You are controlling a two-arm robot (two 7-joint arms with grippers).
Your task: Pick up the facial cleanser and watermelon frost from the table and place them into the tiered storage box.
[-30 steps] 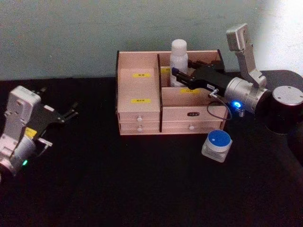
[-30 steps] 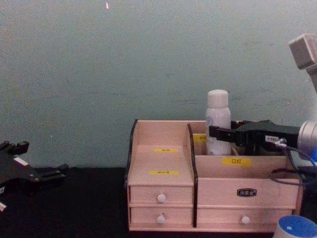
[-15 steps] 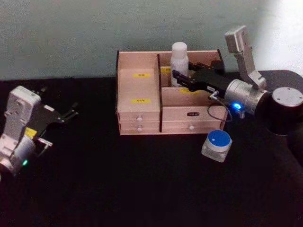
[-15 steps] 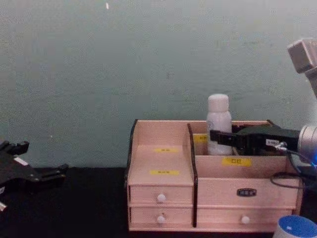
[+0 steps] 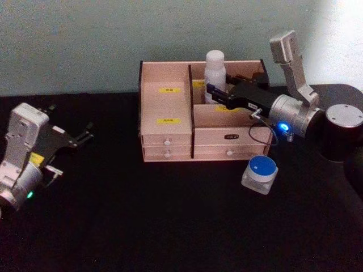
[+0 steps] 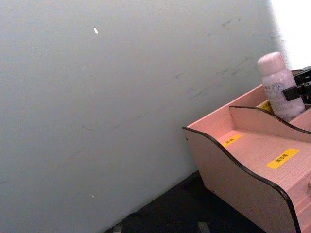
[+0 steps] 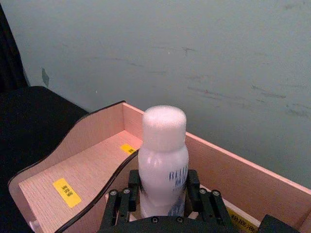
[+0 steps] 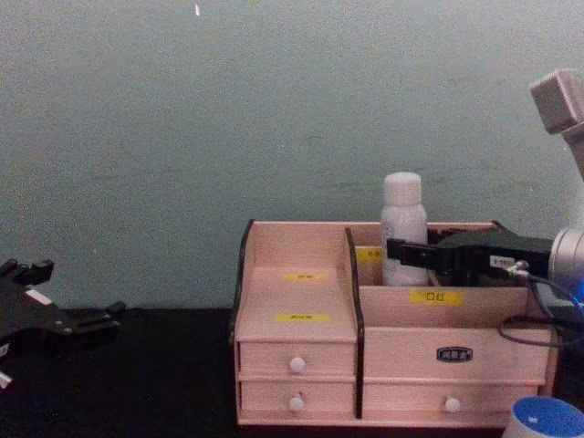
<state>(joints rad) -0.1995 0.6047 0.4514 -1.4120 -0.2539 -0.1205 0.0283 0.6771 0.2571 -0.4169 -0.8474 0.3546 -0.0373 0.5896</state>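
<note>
Storage job at its midpoint: the right gripper (image 5: 215, 90) clamps the facial cleanser (image 5: 214, 63) upright in the tiered storage box (image 5: 227, 136), upper centre, apparently steadying it before release. The watermelon frost (image 5: 260, 173) waits lower right; the left gripper (image 5: 85, 133) sits parked far left.

Yellow label (image 8: 436, 297) on the right front of the light pinkish wooden tiered storage box (image 8: 292, 245) read 口红; two yellow labels (image 8: 302, 318) on the left steps were too small to read; dark plate (image 8: 453, 353) lower on that front was illegible; blue print (image 7: 178, 175) on the white plastic facial cleanser bottle (image 7: 163, 145) was unreadable.
</note>
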